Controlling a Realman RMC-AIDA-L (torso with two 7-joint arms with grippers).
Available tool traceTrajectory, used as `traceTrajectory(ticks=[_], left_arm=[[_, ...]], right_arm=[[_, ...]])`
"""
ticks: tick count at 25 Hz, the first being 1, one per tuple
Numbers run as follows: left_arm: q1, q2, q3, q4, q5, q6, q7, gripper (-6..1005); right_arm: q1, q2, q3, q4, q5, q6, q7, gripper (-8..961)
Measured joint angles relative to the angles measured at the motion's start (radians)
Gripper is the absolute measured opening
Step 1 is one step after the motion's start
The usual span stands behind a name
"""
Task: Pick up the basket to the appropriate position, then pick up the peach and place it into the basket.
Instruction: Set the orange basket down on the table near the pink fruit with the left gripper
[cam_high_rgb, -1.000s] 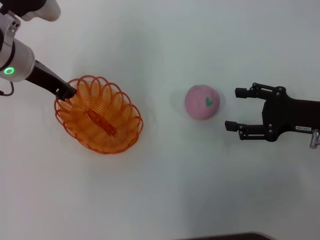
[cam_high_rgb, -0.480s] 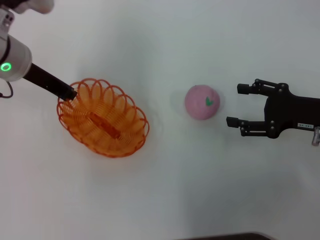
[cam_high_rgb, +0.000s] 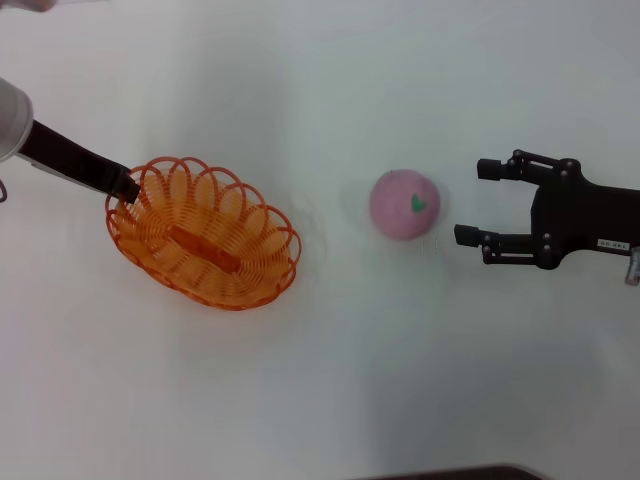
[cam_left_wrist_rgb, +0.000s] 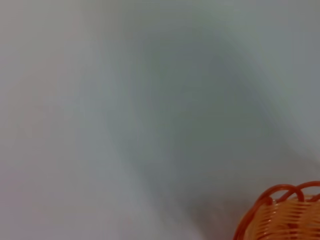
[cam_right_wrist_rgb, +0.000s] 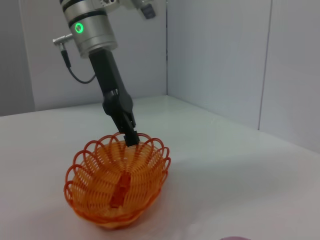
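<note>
At the far left the left pincer (cam_high_rgb: 122, 186) is clamped on one loop of the rim of the oval orange open-weave wire basket (cam_high_rgb: 205, 235), at the basket's far-left end. The right wrist view shows the closed tips pinching that scalloped loop from above while the basket's base rests on the white bench (cam_high_rgb: 330, 380), perhaps tilted a little. The basket looks light and springy: thin wire, shallow, likely to rock or swing if carried by a single rim loop, so a slow move with the grip low on the loop seems wise. A darker orange band is woven into its floor.

Right of the basket and well apart from it sits the round pink matte toy peach (cam_high_rgb: 404, 204), green leaf mark facing the right arm. It is probably light and stiff enough not to crush, yet round and free to roll. The best hold would be across its widest middle.

Near the peach on the right, the right pincer (cam_high_rgb: 468, 202) hovers with its black fingers spread wide, pointed at the peach and touching nothing.
</note>
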Motion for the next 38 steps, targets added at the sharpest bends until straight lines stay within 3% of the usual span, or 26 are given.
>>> traceTrajectory(ticks=[16,23,27,38], left_arm=[[0.045,0.005,-0.273,0.006,-0.129,0.140,-0.018,53],[0.086,0.000,-0.310,0.019,-0.177,0.156,-0.051,47],[0.138,-0.019,-0.319,0.041,-0.214,0.132,-0.077,46],[0.235,-0.035,-0.289,0.059,-0.303,0.078,-0.128,43]], right_arm=[[0.006,0.011,0.038,-0.001,0.000,0.000,0.000,884],[0.010,0.016,0.057,-0.002,0.001,0.005,0.000,885],[0.012,0.020,0.080,0.000,0.001,0.009,-0.001,885],[0.014,0.021,0.116,0.004,0.002,0.017,-0.001,885]])
